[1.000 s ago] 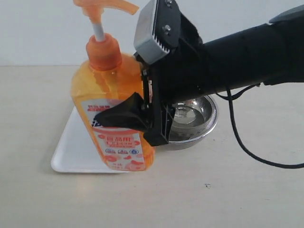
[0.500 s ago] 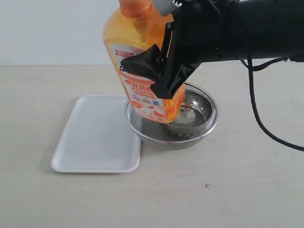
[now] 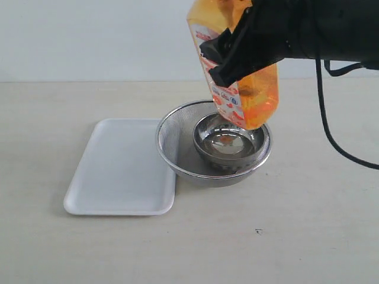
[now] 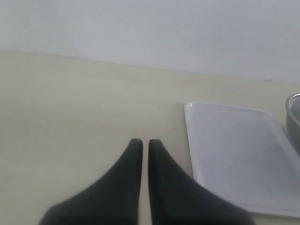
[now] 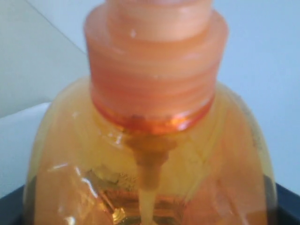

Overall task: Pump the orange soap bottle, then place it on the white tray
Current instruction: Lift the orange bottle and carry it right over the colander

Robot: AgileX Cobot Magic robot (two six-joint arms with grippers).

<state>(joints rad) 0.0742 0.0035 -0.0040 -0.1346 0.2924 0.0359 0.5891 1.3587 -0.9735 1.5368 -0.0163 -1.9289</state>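
one round mesh strainer (image 3: 174,148), with one small steel bowl (image 3: 228,145) nested inside, sits just beside the single white tray (image 3: 118,168). the right gripper (image 3: 237,59) is clamped around the one orange soap bottle (image 3: 257,100), held tilted in the air over the bowl. the left gripper (image 4: 141,144) sits near the tray, pinched nearly closed and seemingly empty.
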